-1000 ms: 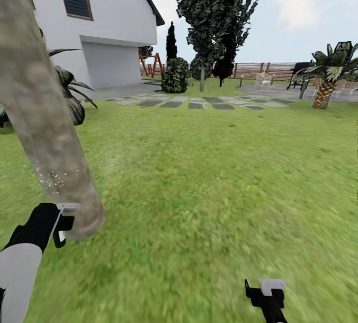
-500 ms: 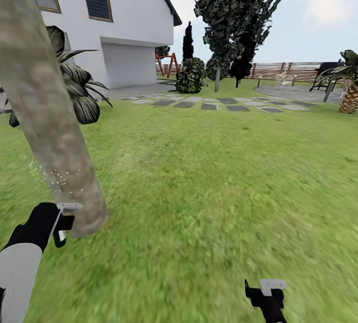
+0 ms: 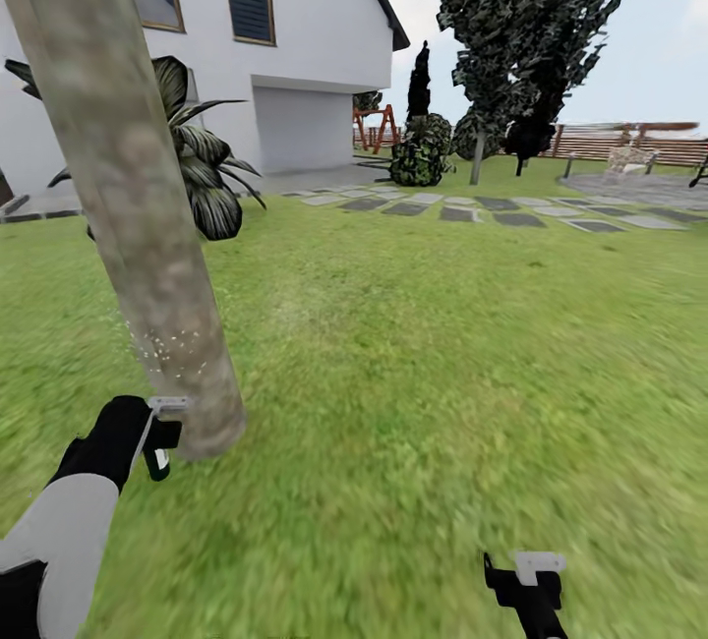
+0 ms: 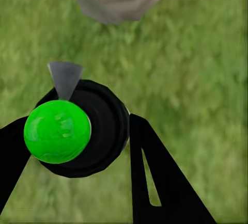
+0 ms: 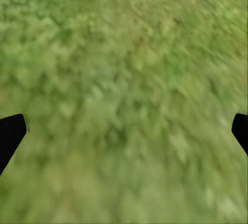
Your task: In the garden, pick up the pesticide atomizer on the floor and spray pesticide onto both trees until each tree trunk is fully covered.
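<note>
— Shifted view since a second ago: the whole head picture slides right, so the camera has turned left. House and palm come further in, and the tree trunk sits more central. The right arm keeps its place low in the picture; the left has shifted a little to the right.

— Where is the atomizer?

— In the left gripper. The wrist view shows the two black fingers clamped on either side of the pesticide atomizer, a black round body with a bright green cap and a grey nozzle pointing toward the trunk's base. In the head view the left gripper sits just beside the foot of the trunk, low down.

— Right side?

— The right gripper hangs over the grass (nothing between its fingertips, which stand wide apart in its wrist view). It is well apart from the trunk; the left arm is the near one.

— Coverage?

— Pale specks show low on the bark above the gripper; probably spray, though the render is too soft to be sure. The trunk's long axis runs steeply upward, leaning slightly, and most of it looks bare. My judgement: the nozzle must sweep upward along that axis. The second tree stands far off by the fence.
</note>
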You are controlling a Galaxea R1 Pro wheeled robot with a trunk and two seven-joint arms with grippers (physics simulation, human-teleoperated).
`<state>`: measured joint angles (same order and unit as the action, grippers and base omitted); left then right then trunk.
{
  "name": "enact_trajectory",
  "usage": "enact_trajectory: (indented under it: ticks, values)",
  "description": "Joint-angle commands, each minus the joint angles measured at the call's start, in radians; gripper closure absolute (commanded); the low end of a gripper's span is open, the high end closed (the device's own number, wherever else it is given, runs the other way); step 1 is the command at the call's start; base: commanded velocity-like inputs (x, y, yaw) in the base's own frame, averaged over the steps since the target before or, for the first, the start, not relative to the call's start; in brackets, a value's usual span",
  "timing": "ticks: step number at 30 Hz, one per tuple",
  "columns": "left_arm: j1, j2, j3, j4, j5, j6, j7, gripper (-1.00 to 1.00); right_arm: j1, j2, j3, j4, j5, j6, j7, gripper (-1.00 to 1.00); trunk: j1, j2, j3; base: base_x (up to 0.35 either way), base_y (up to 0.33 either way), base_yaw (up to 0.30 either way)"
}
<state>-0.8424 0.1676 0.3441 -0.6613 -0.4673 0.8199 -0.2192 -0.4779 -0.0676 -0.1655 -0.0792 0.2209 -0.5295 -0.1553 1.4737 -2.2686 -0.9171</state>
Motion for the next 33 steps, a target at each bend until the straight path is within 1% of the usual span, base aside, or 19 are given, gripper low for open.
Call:
enact_trajectory:
  ticks: [1,3,4,5,9,17,25,29,33]
  values:
    - [-0.008,0.003,0.004,-0.004,-0.017,0.003,-0.009,1.00,-0.001,0.000,-0.006,0.001,0.011,-0.003,-0.004,-1.00,0.000,0.000,-0.001,0.000,0.000,0.270]
    - [-0.013,0.014,0.006,-0.024,-0.018,0.004,-0.010,1.00,-0.001,0.000,-0.006,0.001,0.011,-0.003,-0.004,-1.00,0.000,0.000,-0.001,0.000,0.000,0.257]
    - [-0.010,0.033,0.007,-0.047,-0.018,0.005,-0.010,1.00,-0.001,0.000,-0.006,0.001,0.011,-0.003,-0.004,-1.00,0.000,0.000,-0.001,0.000,0.000,0.138]
    - [-0.008,0.038,0.007,-0.059,-0.017,0.004,-0.011,1.00,-0.001,0.000,-0.006,0.001,0.011,-0.003,-0.004,-1.00,0.000,0.000,-0.001,0.018,-0.017,0.056]
    - [-0.006,0.031,0.007,-0.068,-0.016,0.004,-0.009,1.00,-0.001,-0.002,-0.006,0.001,0.011,-0.003,-0.004,-1.00,0.000,0.000,-0.001,0.127,-0.178,0.012]
    - [-0.006,0.032,0.009,-0.069,-0.017,0.004,-0.009,1.00,-0.001,-0.003,-0.006,0.001,0.011,-0.003,-0.004,-1.00,0.000,0.000,-0.001,0.127,-0.245,0.000]
    - [-0.006,0.034,0.010,-0.069,-0.017,0.004,-0.009,1.00,-0.001,-0.003,-0.006,0.001,0.011,-0.003,-0.004,-1.00,0.000,0.000,-0.001,0.020,-0.271,0.000]
    - [-0.006,0.033,0.007,-0.069,-0.017,0.004,-0.009,1.00,-0.001,-0.002,-0.006,0.001,0.011,-0.003,-0.004,-1.00,0.000,0.000,-0.001,0.010,-0.273,0.180]
    - [-0.019,0.024,0.007,-0.071,-0.014,0.005,-0.009,1.00,-0.001,-0.001,-0.006,0.001,0.011,-0.003,-0.004,-1.00,0.000,0.000,-0.001,0.153,-0.251,0.272]
